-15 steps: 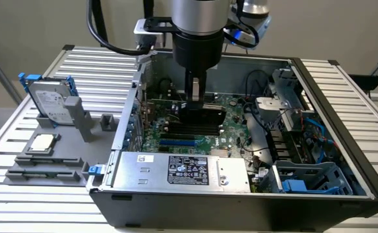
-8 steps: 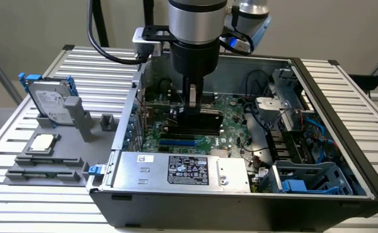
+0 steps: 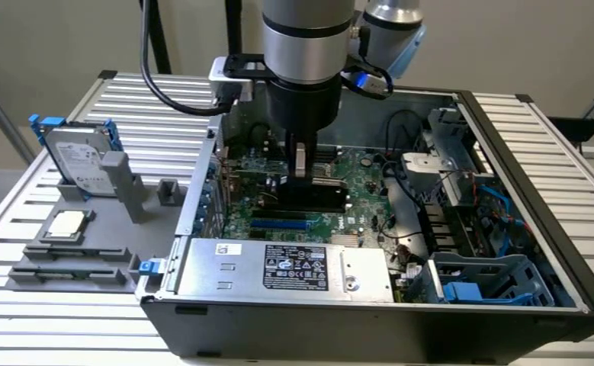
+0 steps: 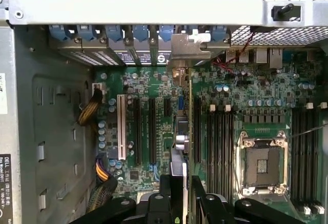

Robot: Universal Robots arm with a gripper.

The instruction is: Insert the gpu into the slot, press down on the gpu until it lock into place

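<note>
Fingers (image 4: 165, 203) clamp gpu (image 3: 317, 200) edge-on, parallel to slot (image 3: 281, 226).

Reads "DELL" on a black sticker (image 4: 3, 183) on the case wall, well apart from the jaws. Fine print on the power supply label (image 3: 294, 268) too small to read.

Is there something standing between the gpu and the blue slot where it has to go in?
Nothing visible does. The jaws of the gripper hold the gpu edge-down right by the slot, whose blue strip lies bare beside the card's lower edge. The cables lie apart from it, toward the exterior view's right.
</note>
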